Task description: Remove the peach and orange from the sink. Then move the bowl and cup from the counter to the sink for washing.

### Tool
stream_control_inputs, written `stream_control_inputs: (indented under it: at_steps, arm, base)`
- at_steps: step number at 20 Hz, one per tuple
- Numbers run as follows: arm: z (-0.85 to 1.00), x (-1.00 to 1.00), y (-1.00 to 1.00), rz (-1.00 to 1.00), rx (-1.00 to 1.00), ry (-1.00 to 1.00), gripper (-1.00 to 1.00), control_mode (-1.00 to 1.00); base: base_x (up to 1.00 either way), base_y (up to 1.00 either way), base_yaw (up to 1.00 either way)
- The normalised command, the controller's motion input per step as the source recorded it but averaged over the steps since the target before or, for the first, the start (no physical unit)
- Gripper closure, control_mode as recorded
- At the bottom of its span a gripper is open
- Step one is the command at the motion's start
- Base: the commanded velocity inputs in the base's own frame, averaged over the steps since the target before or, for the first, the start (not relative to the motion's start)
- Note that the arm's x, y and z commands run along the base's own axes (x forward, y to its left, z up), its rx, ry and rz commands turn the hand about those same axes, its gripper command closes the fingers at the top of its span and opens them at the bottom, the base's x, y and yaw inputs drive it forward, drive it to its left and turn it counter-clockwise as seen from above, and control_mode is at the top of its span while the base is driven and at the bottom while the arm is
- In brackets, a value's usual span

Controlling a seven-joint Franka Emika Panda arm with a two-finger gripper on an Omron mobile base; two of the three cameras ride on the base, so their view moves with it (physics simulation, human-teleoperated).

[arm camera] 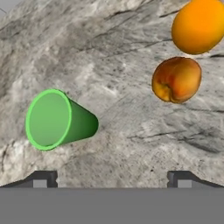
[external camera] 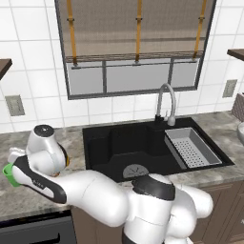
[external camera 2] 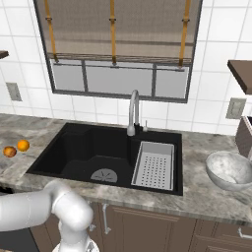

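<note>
Hovering over the counter [arm camera: 109, 65] left of the sink [external camera: 143, 147], the gripper [arm camera: 111, 179] stands wide and empty, with the cup [arm camera: 59, 119] at its ten o'clock, likely next to be gripped. Peach [arm camera: 176, 79] and orange [arm camera: 197, 25] sit at one o'clock, out of the basin; the bowl [external camera 2: 229, 170] waits right of the sink. Small writing shows on the arm.

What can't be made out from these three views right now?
- Cup: in the left base view the arm covers all but a green sliver at the frame edge.
- Bowl: right base view crops its right side.
- Gripper: hand view shows just the two fingertip ends, spread wide; whether they reach the cup is unclear.
- Sink front floor: hidden behind its near rim.
</note>
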Motion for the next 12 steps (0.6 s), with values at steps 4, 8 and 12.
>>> stream_control_inputs:
  at_steps: [4,8,12]
  arm:
    - [-0.12,0.1,0.1,0.0,0.0,0.0,-1.0,-1.0]
    - [-0.12,0.1,0.1,0.0,0.0,0.0,-1.0,-1.0]
    - [-0.11,0.11,0.1,0.0,0.0,0.0,-1.0,-1.0]
  base:
    - [0.0,0.0,0.0]
    - [0.0,0.0,0.0]
    - [0.0,0.0,0.0]
